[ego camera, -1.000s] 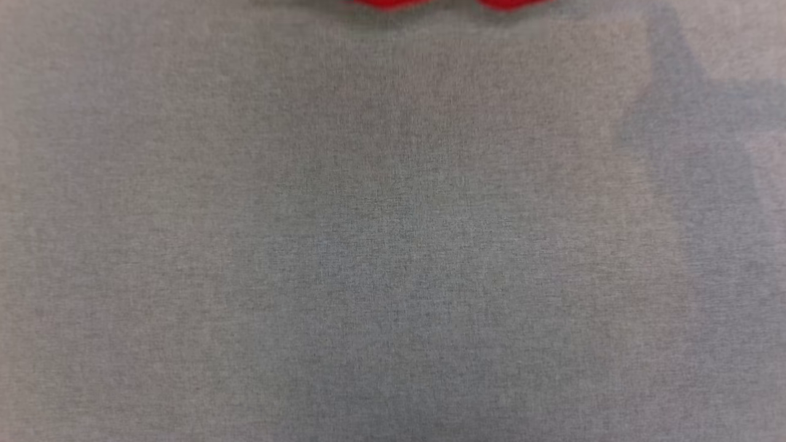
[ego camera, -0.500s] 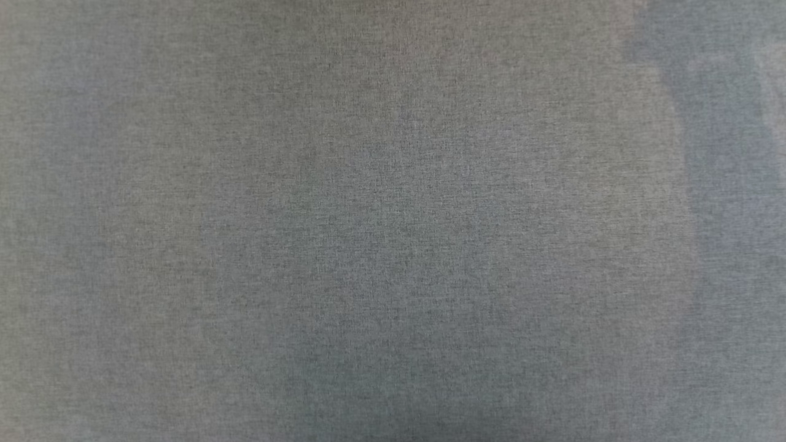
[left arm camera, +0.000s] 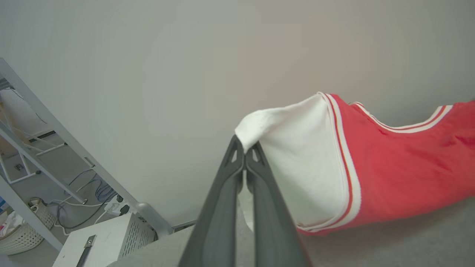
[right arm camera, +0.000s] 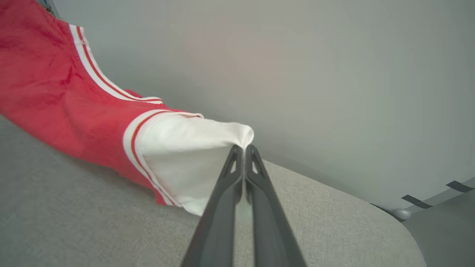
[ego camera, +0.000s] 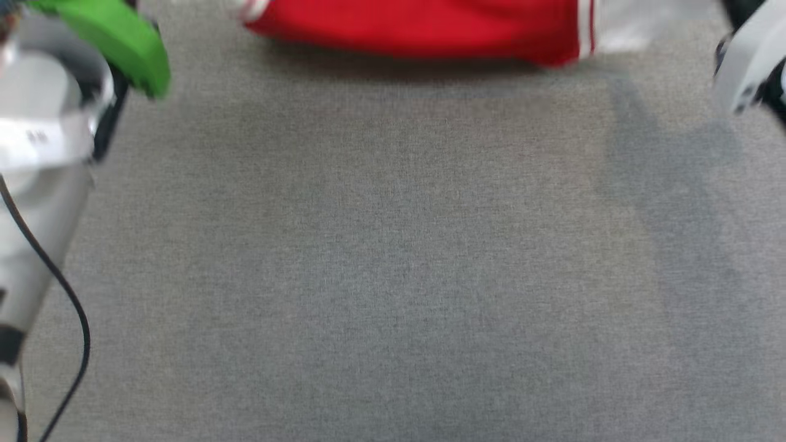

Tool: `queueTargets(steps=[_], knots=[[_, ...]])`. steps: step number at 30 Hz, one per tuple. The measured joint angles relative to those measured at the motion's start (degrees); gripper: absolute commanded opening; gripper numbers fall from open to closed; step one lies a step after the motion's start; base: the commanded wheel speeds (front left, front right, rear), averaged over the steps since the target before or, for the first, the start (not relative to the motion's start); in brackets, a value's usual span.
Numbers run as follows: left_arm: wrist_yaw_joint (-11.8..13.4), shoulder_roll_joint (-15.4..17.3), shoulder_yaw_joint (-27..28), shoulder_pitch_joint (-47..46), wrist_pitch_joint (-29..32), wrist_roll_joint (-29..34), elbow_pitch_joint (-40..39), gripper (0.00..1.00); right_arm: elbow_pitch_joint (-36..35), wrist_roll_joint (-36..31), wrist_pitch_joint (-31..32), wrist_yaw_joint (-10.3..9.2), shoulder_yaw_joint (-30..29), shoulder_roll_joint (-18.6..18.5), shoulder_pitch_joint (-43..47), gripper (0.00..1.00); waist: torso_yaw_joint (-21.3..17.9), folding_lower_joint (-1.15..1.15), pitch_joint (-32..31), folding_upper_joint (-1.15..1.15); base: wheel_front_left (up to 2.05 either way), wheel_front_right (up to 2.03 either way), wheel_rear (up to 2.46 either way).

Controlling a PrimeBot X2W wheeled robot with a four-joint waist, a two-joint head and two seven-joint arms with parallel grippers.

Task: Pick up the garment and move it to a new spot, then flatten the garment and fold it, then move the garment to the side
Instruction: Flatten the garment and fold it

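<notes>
my head's view has changed. a second ago it had only a sliver of red at its top edge, and half a second ago nothing but grey. now the garment [ego camera: 417, 27] runs along the top, with my left forearm [ego camera: 37, 153] and right forearm [ego camera: 746, 67] at either side. i read that as my arms lowering the shirt, not the camera moving.

the wrist views show what the head view cuts off. my left gripper [left arm camera: 245, 152] is pinched tight on the tip of one white sleeve. my right gripper [right arm camera: 244, 150] is closed just as tight on the tip of the other. the red body hangs stretched between them in front of a pale wall [right arm camera: 297, 55], low over the grey table cover [ego camera: 393, 258]. i can't tell whether its lower edge touches.

i judge the pick-up done and the carry under way. laying flat and folding are still to come. the left wrist view also shows a white cabinet [left arm camera: 107, 241] and cables [left arm camera: 81, 207] past the table's edge.
</notes>
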Motion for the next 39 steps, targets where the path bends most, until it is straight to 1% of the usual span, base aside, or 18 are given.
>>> queueTargets(steps=[4, 6, 9, 12, 14, 17, 20, 22, 24, 28, 30, 34, 39], knots=[[1.8, 1.8, 0.9, 10.0, -0.1, -1.2, -4.1, 0.0, -1.8, 1.8, -1.7, 0.0, 1.2, 0.1, 9.0, 0.0, -0.2, 0.0, -2.8, 0.0, 0.0, 0.0, 0.0], [3.3, 3.0, 2.0, 15.8, -0.1, -2.5, -7.1, 0.0, -2.7, 2.5, -2.5, 0.0, 1.5, 0.1, 13.8, 0.0, -0.3, -0.01, -4.5, 0.0, 0.0, 0.0, 0.0], [4.6, 4.8, 2.9, 24.2, -0.1, -4.3, -10.7, 0.0, -4.2, 3.3, -3.0, 0.0, 2.0, 0.1, 20.3, 0.0, -0.6, -0.01, -6.8, 0.0, 0.0, 0.0, 0.0], [6.8, 6.7, 3.4, 31.9, -0.1, -5.3, -13.8, 0.0, -5.0, 3.5, -3.2, 0.0, 2.5, 0.0, 26.2, 0.0, -1.0, -0.01, -9.0, 0.0, 0.0, 0.0, 0.0], [7.9, 7.3, 3.7, 36.5, -0.1, -7.0, -15.7, 0.0, -5.5, 3.9, -3.5, 0.0, 2.3, 0.0, 29.5, 0.0, -1.3, -0.01, -10.4, 0.0, 0.0, 0.0, 0.0], [10.4, 8.0, 4.3, 43.6, -0.1, -8.1, -18.1, 0.0, -6.7, 4.3, -3.7, 0.0, 1.6, -0.1, 34.6, 0.0, -1.8, -0.01, -12.7, 0.0, 0.0, 0.0, 0.0], [12.0, 8.8, 5.0, 48.9, -0.1, -9.2, -20.2, 0.0, -7.7, 4.7, -3.9, 0.0, 0.5, -0.7, 39.4, 0.0, -2.1, -0.01, -14.6, 0.0, 0.0, 0.0, 0.0], [12.7, 9.1, 5.2, 52.1, -0.1, -10.6, -21.3, 0.0, -8.3, 4.7, -3.9, 0.0, -0.4, -1.1, 42.5, 0.0, -2.3, -0.01, -15.8, 0.0, 0.0, 0.0, 0.0], [13.8, 9.2, 4.9, 55.5, -0.1, -10.7, -22.3, 0.0, -8.8, 4.7, -3.7, 0.0, -2.0, -1.6, 45.7, 0.0, -2.5, -0.01, -17.0, 0.0, 0.0, 0.0, 0.0], [15.2, 9.1, 4.9, 60.0, -0.1, -11.5, -23.6, 0.0, -9.9, 5.1, -3.2, 0.0, -5.1, -1.9, 51.6, 0.0, -2.5, -0.01, -18.7, 0.0, 0.0, 0.0, 0.0], [16.3, 9.1, 5.4, 62.2, -0.1, -12.2, -24.3, 0.0, -10.8, 5.1, -2.7, 0.0, -6.6, -1.9, 54.9, 0.0, -2.5, -0.01, -19.3, 0.0, 0.0, 0.0, 0.0], [17.1, 9.1, 5.3, 65.7, -0.1, -12.8, -25.2, 0.0, -12.6, 5.0, -1.4, 0.01, -9.8, -1.8, 60.4, 0.0, -2.2, -0.01, -19.6, 0.0, 0.0, 0.0, 0.0], [17.6, 8.6, 5.5, 66.9, -0.1, -12.8, -26.2, 0.0, -14.3, 3.6, 0.0, 0.01, -13.7, -1.2, 64.9, 0.0, -1.6, -0.01, -19.6, 0.0, 0.0, 0.0, 0.0]])
